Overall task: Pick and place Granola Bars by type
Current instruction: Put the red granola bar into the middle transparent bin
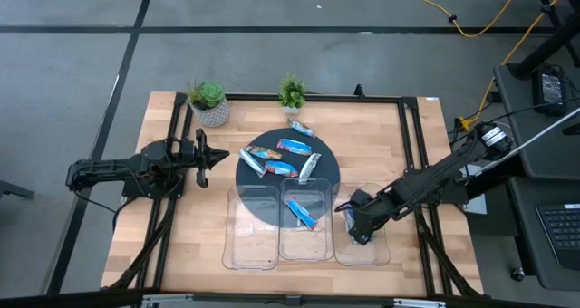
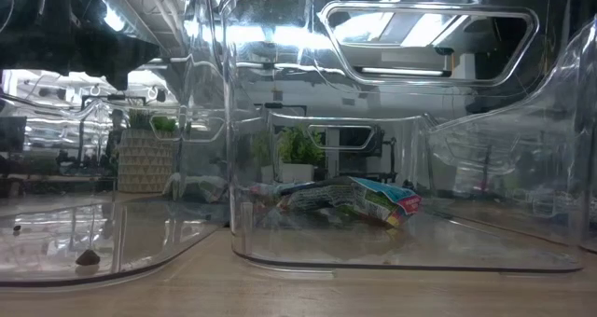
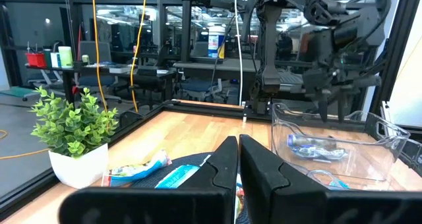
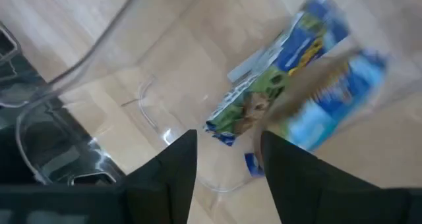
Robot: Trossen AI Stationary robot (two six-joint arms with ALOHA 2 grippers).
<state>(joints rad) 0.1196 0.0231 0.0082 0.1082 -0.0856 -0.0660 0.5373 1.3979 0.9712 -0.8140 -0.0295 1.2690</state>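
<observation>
Several granola bars (image 1: 283,169) in blue and silvery wrappers lie on a dark round plate (image 1: 254,195). One more bar (image 1: 300,128) lies just beyond the plate's far rim. A blue bar (image 1: 302,214) lies in the middle one of three clear trays. My right gripper (image 4: 227,141) hangs open, pointing down over the right tray (image 1: 379,252). Nothing is between its fingers. Two bars are below it, a blue-green one (image 4: 264,95) and a blurred blue one (image 4: 336,105). My left gripper (image 3: 237,165) waits shut at the table's left (image 1: 217,156).
Two small potted plants (image 1: 209,102) (image 1: 292,94) stand at the table's far edge. The left clear tray (image 1: 252,240) has nothing in it. A black frame (image 1: 412,154) runs along the table's sides. In the low view a bar (image 2: 364,201) lies inside a clear tray.
</observation>
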